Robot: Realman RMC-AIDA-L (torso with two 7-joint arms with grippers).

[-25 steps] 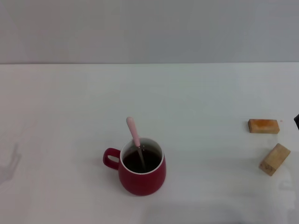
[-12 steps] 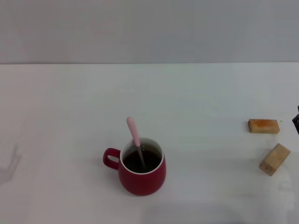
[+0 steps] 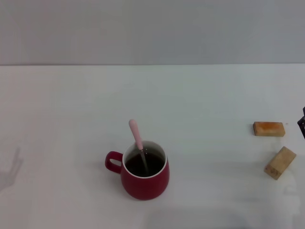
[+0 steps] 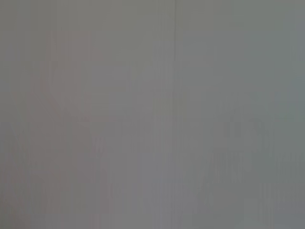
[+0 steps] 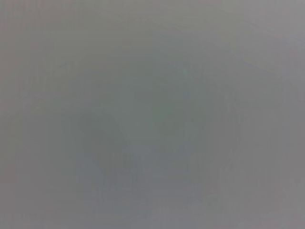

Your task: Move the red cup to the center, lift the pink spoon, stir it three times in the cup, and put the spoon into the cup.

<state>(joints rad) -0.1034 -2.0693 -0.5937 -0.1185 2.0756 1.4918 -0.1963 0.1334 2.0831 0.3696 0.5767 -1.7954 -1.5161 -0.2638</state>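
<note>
The red cup (image 3: 144, 177) stands on the white table near the middle front, its handle pointing to the left, dark liquid inside. The pink spoon (image 3: 137, 136) rests in the cup, its pale pink handle leaning up and back over the rim. Nothing holds either one. A small dark sliver of my right arm (image 3: 302, 122) shows at the far right edge of the head view; its fingers are out of sight. My left gripper is out of view, with only a faint shadow on the table at far left. Both wrist views show plain grey.
Two small tan wooden blocks lie at the right: one flat with an orange top (image 3: 269, 129), one tilted nearer the front (image 3: 279, 162). The white table (image 3: 200, 105) meets a grey wall at the back.
The dark sliver of the right arm at the right edge has shifted very slightly. Cup, spoon and blocks have stayed put.
</note>
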